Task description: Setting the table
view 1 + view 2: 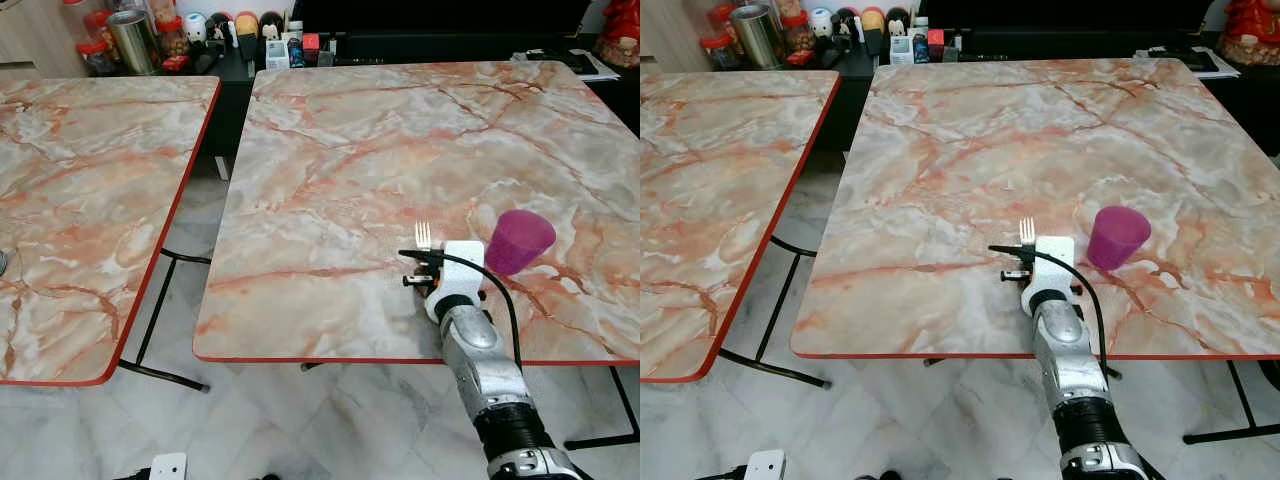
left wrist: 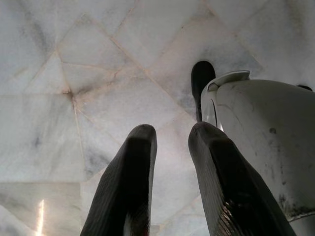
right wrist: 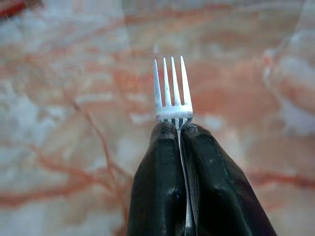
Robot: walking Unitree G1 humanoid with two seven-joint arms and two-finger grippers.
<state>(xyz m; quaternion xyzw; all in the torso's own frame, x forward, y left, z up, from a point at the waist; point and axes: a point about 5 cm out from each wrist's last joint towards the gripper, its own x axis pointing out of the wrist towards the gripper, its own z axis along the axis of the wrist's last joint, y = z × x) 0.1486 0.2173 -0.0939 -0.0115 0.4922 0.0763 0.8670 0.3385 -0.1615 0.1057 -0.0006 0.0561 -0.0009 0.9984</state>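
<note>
Marble-pattern table (image 1: pixel 330 150): purple cup (image 1: pixel 520 241) beside right gripper (image 3: pixel 176 129) clenching fork (image 3: pixel 172 91); left gripper (image 2: pixel 170 147) parted.

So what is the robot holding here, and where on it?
The right gripper holds a fork just below the prongs. The left gripper holds nothing.

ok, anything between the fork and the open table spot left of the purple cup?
Nothing visible. The right pincer is shut on the fork over the marble table, left of the purple cup; the tabletop beneath and ahead looks bare.
</note>
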